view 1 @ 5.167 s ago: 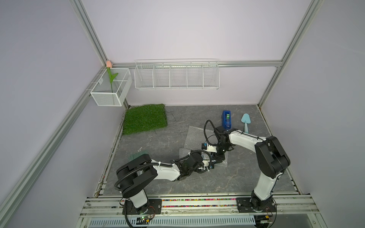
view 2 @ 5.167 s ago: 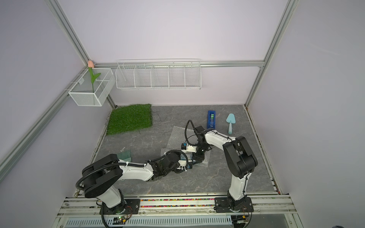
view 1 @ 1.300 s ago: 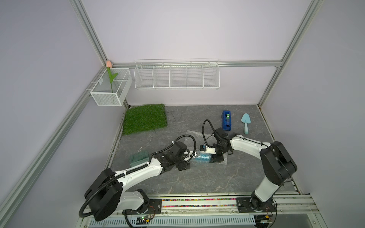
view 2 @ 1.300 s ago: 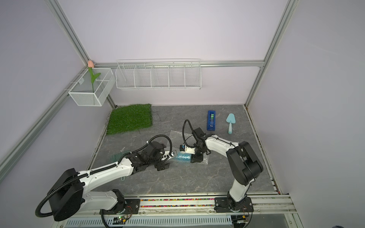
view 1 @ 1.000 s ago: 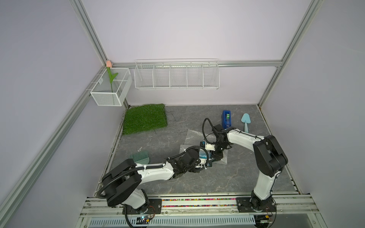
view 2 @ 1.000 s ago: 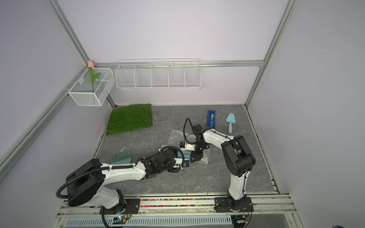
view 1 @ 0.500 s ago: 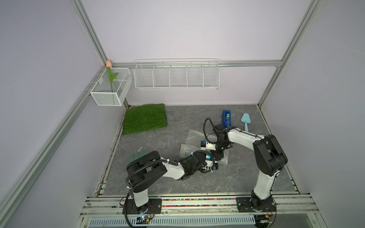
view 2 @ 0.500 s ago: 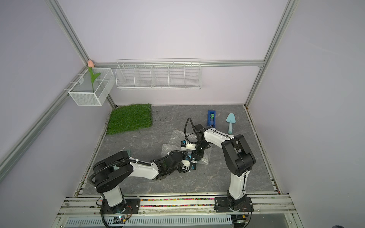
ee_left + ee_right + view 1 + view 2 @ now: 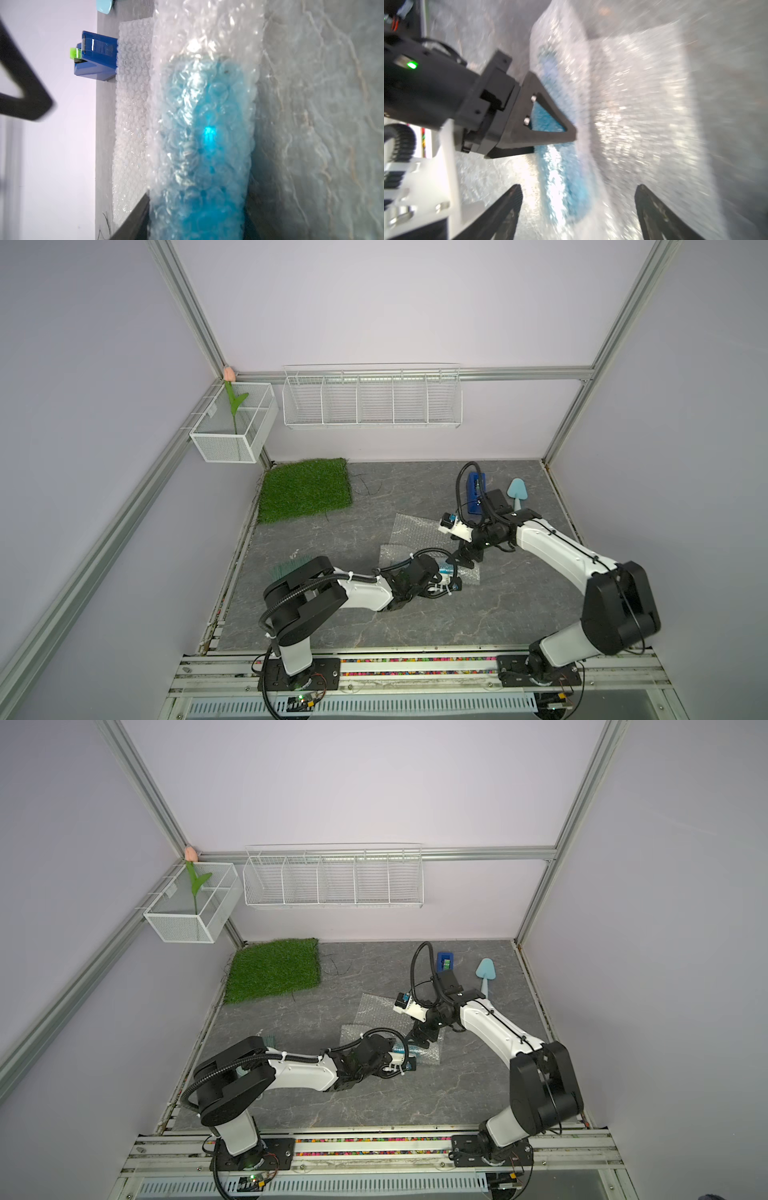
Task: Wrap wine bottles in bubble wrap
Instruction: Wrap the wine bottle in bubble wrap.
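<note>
The wine bottle (image 9: 446, 571) (image 9: 401, 1050) lies on the floor, rolled in the bubble wrap (image 9: 415, 531) (image 9: 374, 1015), and shows blue through it. My left gripper (image 9: 448, 580) (image 9: 197, 207) is shut on the wrapped bottle (image 9: 203, 145), with one of its fingers (image 9: 137, 220) pressed against each side. My right gripper (image 9: 463, 558) (image 9: 578, 187) stands open just above the bottle (image 9: 562, 182), its fingers wide apart and touching nothing. The rest of the wrap (image 9: 633, 104) lies flat behind the roll.
A dark blue tape dispenser (image 9: 475, 497) (image 9: 95, 60) and a light blue trowel (image 9: 516, 491) sit behind the wrap. A grass mat (image 9: 305, 489) lies at the back left, a green brush (image 9: 293, 568) by my left arm. Wire baskets (image 9: 372, 400) hang on the walls.
My left gripper has closed on the wrapped bottle. My right gripper has opened and stands off the roll.
</note>
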